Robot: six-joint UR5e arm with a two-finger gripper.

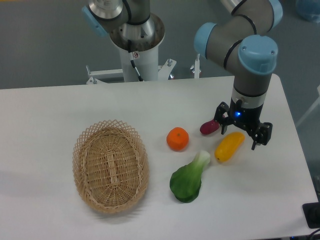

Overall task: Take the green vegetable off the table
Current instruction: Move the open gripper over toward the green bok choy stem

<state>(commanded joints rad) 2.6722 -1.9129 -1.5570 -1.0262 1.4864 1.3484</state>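
The green vegetable [188, 179] lies on the white table [45, 115], front of centre, with its dark leafy end toward the front and its pale stem pointing back right. My gripper [239, 137] hangs to its right, above the far end of a yellow vegetable [229, 147]. The fingers are spread apart and open, and nothing is held between them. The gripper stands well clear of the green vegetable.
An orange [177, 139] sits just behind the green vegetable. A small dark purple vegetable [209, 127] lies beside the gripper's left finger. A wicker basket [110, 165] stands at the front left. The arm's base post [135, 55] is at the table's far edge.
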